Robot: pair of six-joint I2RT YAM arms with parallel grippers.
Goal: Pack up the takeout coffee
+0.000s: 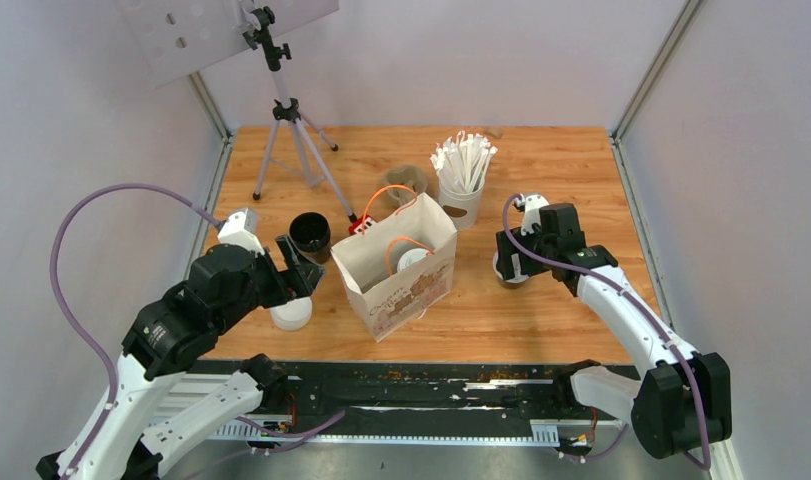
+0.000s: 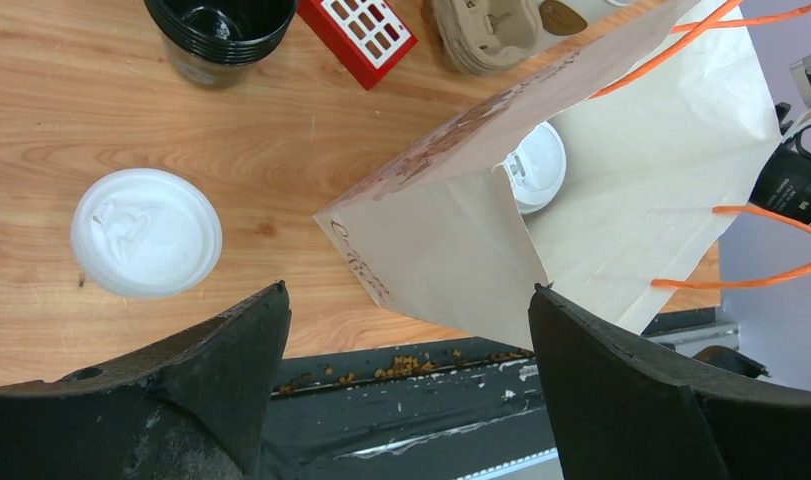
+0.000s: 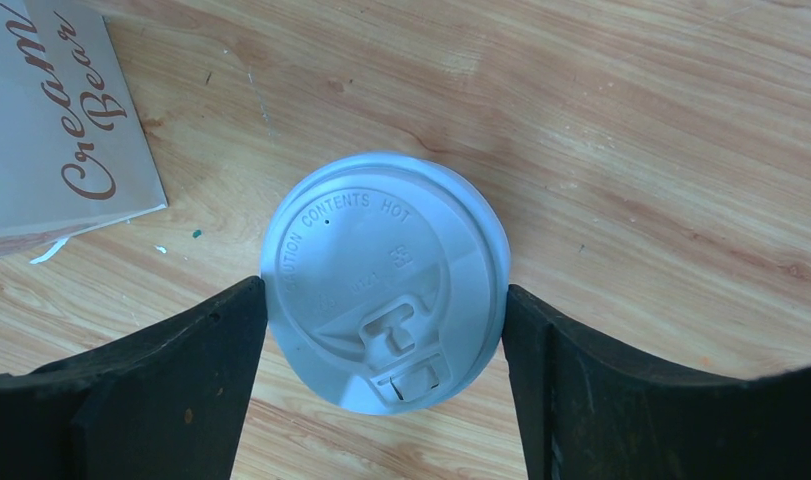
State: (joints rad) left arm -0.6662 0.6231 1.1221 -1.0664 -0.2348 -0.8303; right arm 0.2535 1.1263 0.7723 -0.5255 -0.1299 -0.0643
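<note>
A: Tabletop (image 1: 541,300)?
B: Wood, pale walls (image 1: 431,60) around it.
A: Which way up?
B: Both upright, long axes vertical. One cup (image 2: 534,167) stands in the bag (image 1: 401,285); the other cup (image 3: 384,280) right of it, between the right jaws. That one is pinched. Left jaws spread, empty.

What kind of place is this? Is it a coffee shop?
Probably a robot lab booth, not a real coffee shop: two robot arms are bolted at a wooden table, with plain white walls around it and a tripod standing on it.

Orange handles (image 1: 389,190) over open bag (image 1: 406,290) mouth
</note>
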